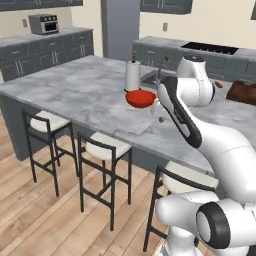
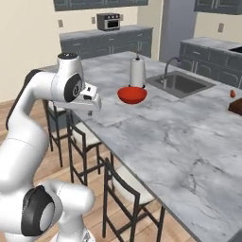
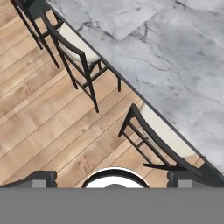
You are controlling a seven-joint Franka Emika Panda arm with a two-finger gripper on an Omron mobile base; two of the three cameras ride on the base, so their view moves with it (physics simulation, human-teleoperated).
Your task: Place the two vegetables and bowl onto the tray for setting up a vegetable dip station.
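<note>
grey marble worktop [image 2: 189, 142] runs across this kitchen island, with dark bar stools [image 1: 102, 150] tucked along its near edge over a pale wood floor. your tool [image 3: 111, 177] hangs out past that edge, looking down on stool and floor, fingertips [image 3: 43, 178] spread as wide as they go and holding nothing.

the shallow glossy red bowl [image 2: 132, 94] sits upright on the worktop, just in front of the white paper-towel roll [image 2: 137, 71] and beside the sink [image 2: 182, 84]. the dark brown wooden tray [image 1: 243, 92] lies well apart from it, toward the far right end, with a small orange-red piece [image 2: 232, 93] near it that looks like the carrot; it is too small to tell which way it points, and you cannot read its long axis from here.

your step, as i judge it, is the reach for the bowl. bring the tool in over the worktop first, then descend on the rim nearest you, one finger inside and one outside. being round, the bowl needs no wrist alignment; mind the roll behind it.
</note>
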